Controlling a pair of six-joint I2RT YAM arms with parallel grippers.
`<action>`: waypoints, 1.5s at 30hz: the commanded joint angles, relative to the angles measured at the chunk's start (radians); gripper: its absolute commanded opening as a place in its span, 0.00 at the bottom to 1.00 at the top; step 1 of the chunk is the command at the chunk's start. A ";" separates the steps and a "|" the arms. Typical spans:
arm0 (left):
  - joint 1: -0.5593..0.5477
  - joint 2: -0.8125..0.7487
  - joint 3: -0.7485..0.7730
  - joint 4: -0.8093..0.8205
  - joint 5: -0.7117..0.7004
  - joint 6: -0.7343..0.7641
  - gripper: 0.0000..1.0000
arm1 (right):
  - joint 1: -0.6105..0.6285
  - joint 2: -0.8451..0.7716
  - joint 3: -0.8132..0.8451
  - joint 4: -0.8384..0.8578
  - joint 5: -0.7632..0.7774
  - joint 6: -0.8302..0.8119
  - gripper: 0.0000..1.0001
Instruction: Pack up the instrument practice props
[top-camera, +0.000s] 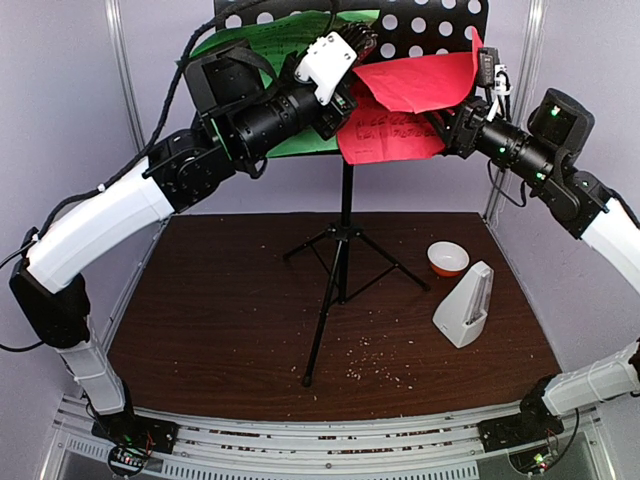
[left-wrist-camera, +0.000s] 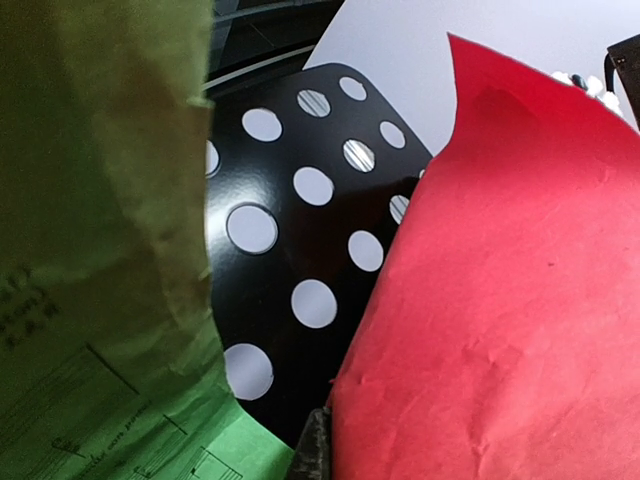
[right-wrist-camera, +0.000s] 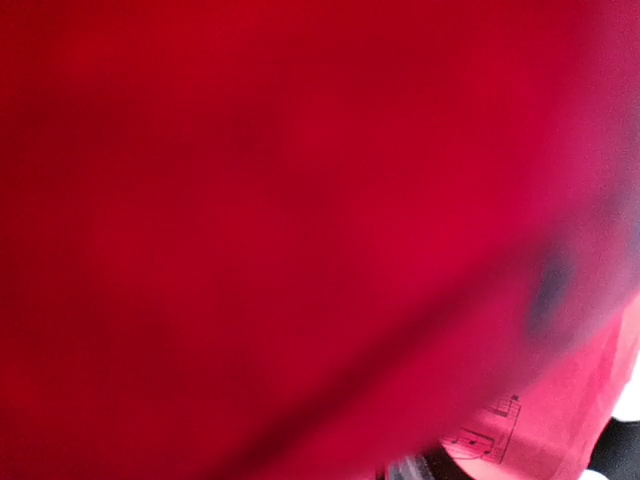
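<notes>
The black perforated music stand (top-camera: 344, 235) stands on tripod legs at the table's middle; its desk shows in the left wrist view (left-wrist-camera: 270, 290). A green music sheet (top-camera: 262, 42) lies on its left half and fills the left of the left wrist view (left-wrist-camera: 100, 250). A red music sheet (top-camera: 415, 85) is bent and lifted off the right half (left-wrist-camera: 500, 300). My left gripper (top-camera: 345, 108) sits between the two sheets; one finger (left-wrist-camera: 315, 450) shows at the red sheet's edge, its jaws hidden. My right gripper (top-camera: 443, 125) holds the red sheet's right edge; red paper (right-wrist-camera: 300, 200) fills its view. The white metronome (top-camera: 465, 305) stands at the right.
A small orange-and-white bowl (top-camera: 447, 258) sits behind the metronome. Crumbs (top-camera: 375, 370) are scattered on the brown table near the front. Metal frame posts (top-camera: 125, 70) stand at the back corners.
</notes>
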 joint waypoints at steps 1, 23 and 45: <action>0.005 0.013 0.032 0.031 0.010 -0.016 0.00 | 0.012 0.017 0.038 0.013 0.025 -0.010 0.34; 0.084 0.019 0.068 -0.048 0.052 -0.255 0.00 | 0.020 -0.033 -0.180 0.305 0.039 -0.015 0.00; 0.230 -0.115 -0.047 -0.157 0.524 -0.487 0.00 | 0.020 0.001 -0.231 0.395 0.094 0.063 0.00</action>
